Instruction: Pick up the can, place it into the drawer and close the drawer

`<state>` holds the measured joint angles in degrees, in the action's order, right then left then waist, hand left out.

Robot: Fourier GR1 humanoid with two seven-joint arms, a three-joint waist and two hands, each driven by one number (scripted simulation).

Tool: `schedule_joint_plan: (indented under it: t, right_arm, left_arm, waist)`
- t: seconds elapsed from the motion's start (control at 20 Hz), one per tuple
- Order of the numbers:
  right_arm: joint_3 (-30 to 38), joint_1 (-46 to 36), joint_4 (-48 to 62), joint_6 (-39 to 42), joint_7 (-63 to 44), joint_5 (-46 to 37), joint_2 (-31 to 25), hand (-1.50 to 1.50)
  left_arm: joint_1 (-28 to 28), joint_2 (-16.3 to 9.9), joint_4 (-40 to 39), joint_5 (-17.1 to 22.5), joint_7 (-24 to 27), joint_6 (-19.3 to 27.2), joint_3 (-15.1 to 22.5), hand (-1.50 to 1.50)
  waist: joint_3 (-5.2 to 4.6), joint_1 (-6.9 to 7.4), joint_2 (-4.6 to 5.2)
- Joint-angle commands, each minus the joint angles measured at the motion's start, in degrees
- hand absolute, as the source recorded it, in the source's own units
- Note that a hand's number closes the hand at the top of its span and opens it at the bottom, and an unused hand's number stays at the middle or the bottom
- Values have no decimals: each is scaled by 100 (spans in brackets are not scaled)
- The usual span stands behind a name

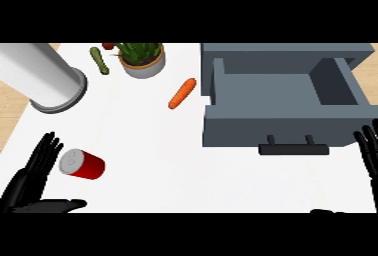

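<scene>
Opening stage of the can-to-drawer task: nothing is yet being carried.

The red can (82,164) is standing upright on the white counter (184,170), just beside the left hand (35,172), whose fingers are standing straight and apart with the thumb spread below, curling round nothing. The right hand (367,150) is resting at the view's right edge, fingers up and straight. The grey drawer (284,95) is standing pulled open, handle (293,148) facing the robot, and its interior is showing no contents. Grasping, transfer and closing all appear to be remaining. A carrot (181,93), a cucumber (99,60), a potted plant (142,59) and a pale cylinder (44,77) are lying well apart from the can.
</scene>
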<state>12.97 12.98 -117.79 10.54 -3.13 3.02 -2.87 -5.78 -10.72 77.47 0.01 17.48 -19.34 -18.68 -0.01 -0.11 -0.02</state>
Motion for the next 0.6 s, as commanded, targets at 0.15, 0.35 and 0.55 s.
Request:
schedule_joint_plan:
  t: [0.15,0.35,0.55]
  right_arm:
    - [96,18,358,94,411,-111,50,-150]
    - [200,83,-197,155,-126,188,-32,-150]
    - [-236,54,-98,-23,134,-386,252,-150]
  left_arm:
    - [388,-315,-1021,-16,464,-118,-181,-150]
    - [231,-17,-1211,-220,798,60,38,-150]
    - [599,-468,-2074,-123,928,-145,-212,-150]
  waist:
    - [0,-3,1]
    - [-1,-9,-1]
    - [-1,-8,2]
